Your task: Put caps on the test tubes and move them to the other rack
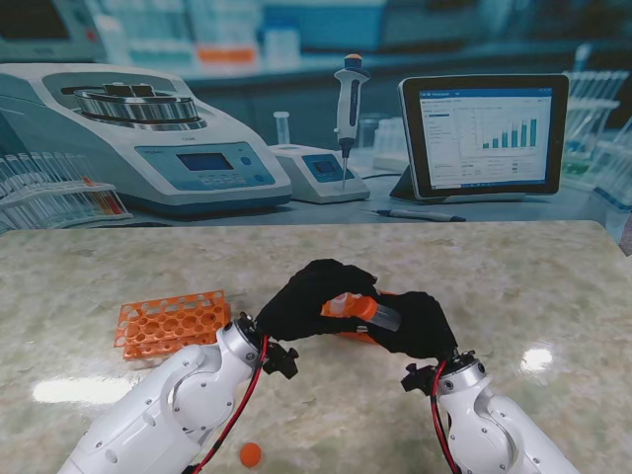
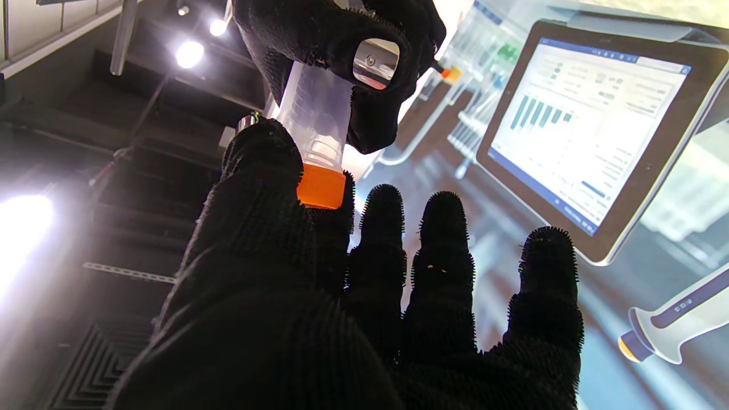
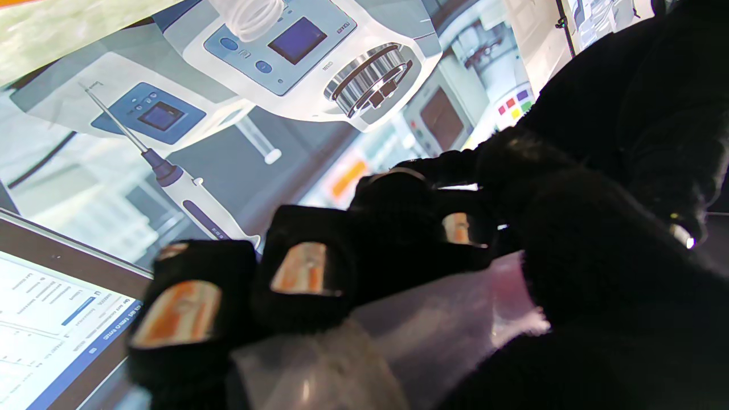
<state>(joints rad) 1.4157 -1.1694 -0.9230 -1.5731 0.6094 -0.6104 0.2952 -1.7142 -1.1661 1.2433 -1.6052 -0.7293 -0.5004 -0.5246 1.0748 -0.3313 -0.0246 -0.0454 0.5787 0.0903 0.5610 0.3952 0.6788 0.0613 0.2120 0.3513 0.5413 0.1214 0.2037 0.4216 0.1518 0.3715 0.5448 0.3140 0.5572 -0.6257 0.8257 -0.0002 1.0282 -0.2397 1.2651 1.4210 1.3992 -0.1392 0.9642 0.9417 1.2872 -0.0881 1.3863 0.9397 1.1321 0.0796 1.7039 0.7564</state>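
Observation:
A clear test tube [image 1: 383, 316] is held in the air between my two black-gloved hands, over the middle of the table. My right hand [image 1: 420, 324] is wrapped around the tube's body [image 3: 433, 319]. My left hand [image 1: 308, 296] pinches the orange cap [image 1: 346, 306] on the tube's mouth. In the left wrist view the thumb and forefinger grip that cap [image 2: 320, 187] on the tube [image 2: 316, 111], while the other fingers [image 2: 444, 250] stick out straight. An empty orange rack [image 1: 170, 323] lies on the table at the left. A second orange rack [image 1: 357, 337] is mostly hidden behind the hands.
A loose orange cap [image 1: 251, 454] lies on the table nearer to me, between the arms. The backdrop at the table's far edge is a printed lab scene with a tablet [image 1: 484, 133], a pipette [image 1: 348, 109] and a centrifuge [image 1: 138, 138].

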